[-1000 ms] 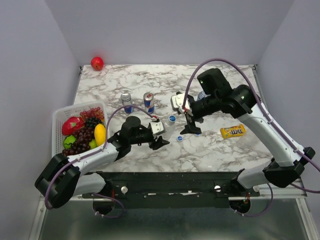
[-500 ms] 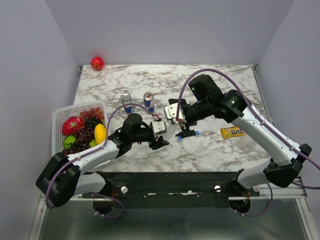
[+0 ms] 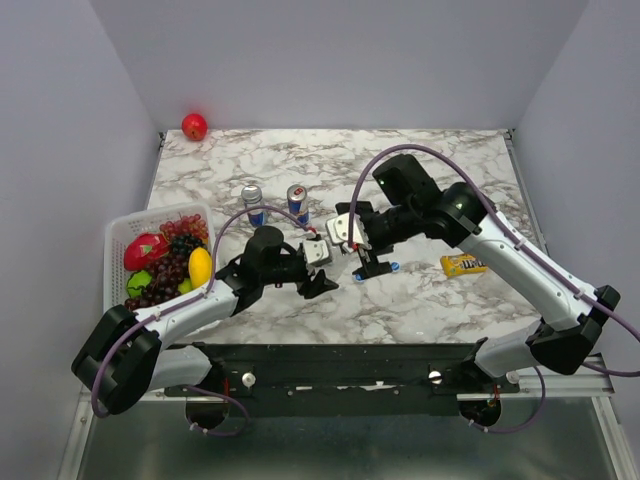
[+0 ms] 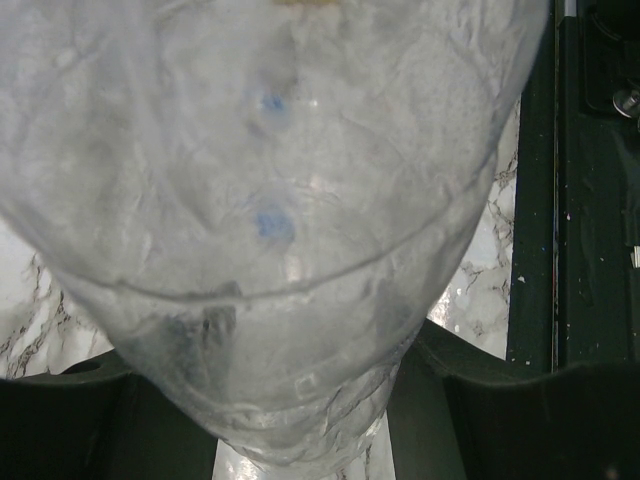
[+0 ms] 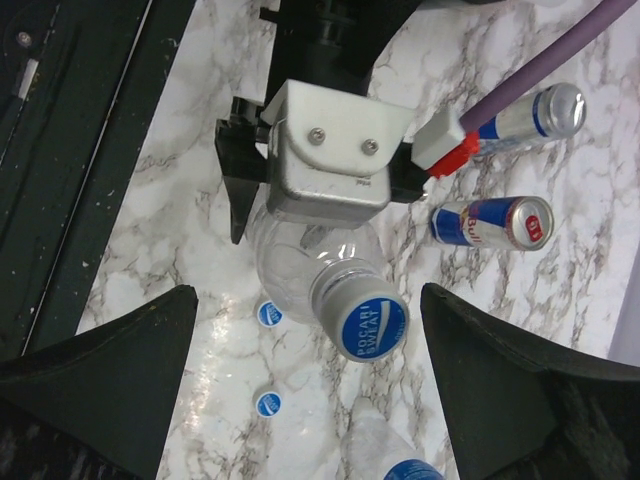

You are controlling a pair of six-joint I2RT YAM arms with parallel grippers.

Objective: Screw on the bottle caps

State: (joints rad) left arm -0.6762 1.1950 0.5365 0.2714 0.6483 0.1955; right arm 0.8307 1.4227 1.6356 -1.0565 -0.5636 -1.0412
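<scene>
my L jaws: clenched on bottle [image 5: 300, 262];
my R jaws: released; just swung in over its cap [image 5: 372, 325];
next: prob grip+twist

Clear, crinkled plastic bottle [image 5: 300, 255] — glossy blue plastic cap [image 5: 362, 320] — and a polished, marble-patterned tabletop [image 5: 140, 200].

I see soft, even overhead light on the worktop [image 3: 440, 300], only faint, short shadows, top view sharp throughout, left wrist view swamped by a hazy, out-of-focus bottle [image 4: 280, 200], right wrist view crisp, slight glare on the marble
</scene>
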